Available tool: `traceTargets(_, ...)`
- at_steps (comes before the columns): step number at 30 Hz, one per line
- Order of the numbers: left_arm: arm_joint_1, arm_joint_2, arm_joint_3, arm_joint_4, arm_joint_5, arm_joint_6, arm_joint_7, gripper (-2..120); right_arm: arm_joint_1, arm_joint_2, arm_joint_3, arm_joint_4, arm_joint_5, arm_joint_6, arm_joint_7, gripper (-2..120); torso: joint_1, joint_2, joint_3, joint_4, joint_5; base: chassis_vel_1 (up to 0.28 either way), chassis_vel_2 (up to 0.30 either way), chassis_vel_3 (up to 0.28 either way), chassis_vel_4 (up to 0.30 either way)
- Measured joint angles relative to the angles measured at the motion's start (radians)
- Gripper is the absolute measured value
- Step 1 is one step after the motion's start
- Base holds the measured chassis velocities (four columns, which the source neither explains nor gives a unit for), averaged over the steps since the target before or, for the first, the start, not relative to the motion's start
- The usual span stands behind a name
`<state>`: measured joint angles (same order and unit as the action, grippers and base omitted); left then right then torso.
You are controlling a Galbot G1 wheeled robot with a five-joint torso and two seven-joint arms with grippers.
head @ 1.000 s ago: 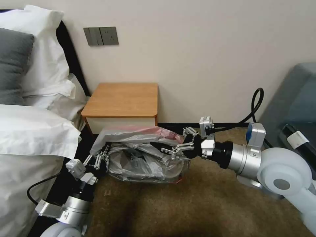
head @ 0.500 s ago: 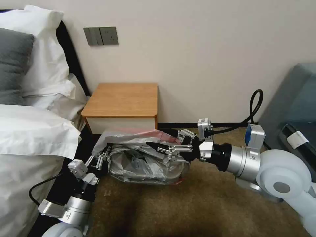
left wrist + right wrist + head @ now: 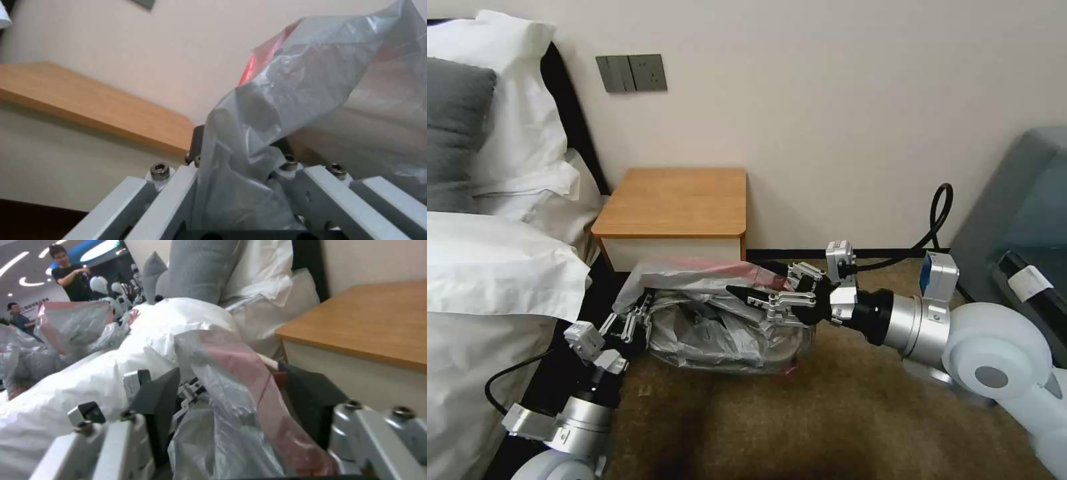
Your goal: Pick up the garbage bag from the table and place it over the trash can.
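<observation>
A bed with white crumpled linen [image 3: 487, 267], a white pillow [image 3: 514, 100] and a grey cushion [image 3: 454, 127] stands on the left. Grey wall switch plates [image 3: 631, 73] sit on the cream wall above brown carpet [image 3: 827, 413].

The head view is evenly and softly lit; the wall [image 3: 840, 87] is rendered pale and flat, without hard shadows or glare. A broad dark shadow is cast on the carpet [image 3: 854, 413] in front of the robot, darkest at the lower middle. The gap beside the bed [image 3: 487, 267] is left nearly black. Straight edges are bowed slightly toward the frame borders. In the left wrist view, the garbage bag [image 3: 285, 100] is backlit, its red edge made to glow, and focus is soft throughout. In the right wrist view, bright ceiling lights are blown out and the near bag film is blurred.
</observation>
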<state>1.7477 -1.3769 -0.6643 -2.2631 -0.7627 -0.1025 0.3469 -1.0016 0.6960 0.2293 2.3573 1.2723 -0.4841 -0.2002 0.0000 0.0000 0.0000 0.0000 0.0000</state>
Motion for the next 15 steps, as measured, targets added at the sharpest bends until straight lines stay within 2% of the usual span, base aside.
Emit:
traceTargets(1, 0.000, -0.001, 0.002, 0.001, 0.001, 0.000, 0.000, 10, 0.000, 0.001, -0.001, 0.000, 0.000, 0.000, 0.005, 52, 0.000, 0.000, 0.000, 0.0000, 0.0000, 0.000, 0.000, 0.000, 0.000)
traceTargets(4, -0.001, -0.002, 0.004, 0.001, 0.001, 0.000, 0.000, 10, 0.000, 0.003, -0.004, 0.002, 0.002, -0.001, 0.020, 42, 0.000, 0.000, 0.000, 0.0000, 0.0000, 0.000, 0.000, 0.000, 0.000)
traceTargets(5, -0.001, -0.002, 0.004, 0.001, 0.001, 0.000, 0.000, 10, 0.000, 0.003, -0.004, 0.002, 0.002, -0.001, 0.020, 42, 0.000, 0.000, 0.000, 0.0000, 0.0000, 0.000, 0.000, 0.000, 0.000)
traceTargets(10, 0.001, -0.002, 0.005, -0.005, 0.001, 0.000, -0.001, 10, 0.003, 0.009, -0.006, 0.002, 0.000, -0.002, 0.034, 17, 0.000, 0.000, 0.000, 0.0000, 0.0000, 0.000, 0.000, 0.000, 0.000)
traceTargets(11, 0.001, -0.002, 0.005, -0.005, 0.001, 0.000, -0.001, 10, 0.003, 0.009, -0.006, 0.002, 0.000, -0.002, 0.034, 17, 0.000, 0.000, 0.000, 0.0000, 0.0000, 0.000, 0.000, 0.000, 0.000)
traceTargets(14, 0.001, -0.001, 0.005, -0.009, 0.002, 0.000, 0.001, 10, 0.005, 0.009, -0.006, 0.000, 0.001, -0.002, 0.038, 2, 0.000, 0.000, 0.000, 0.0000, 0.0000, 0.000, 0.000, 0.000, 0.000)
traceTargets(15, 0.001, -0.001, 0.005, -0.009, 0.002, 0.000, 0.001, 10, 0.005, 0.009, -0.006, 0.000, 0.001, -0.002, 0.038, 2, 0.000, 0.000, 0.000, 0.0000, 0.0000, 0.000, 0.000, 0.000, 0.000)
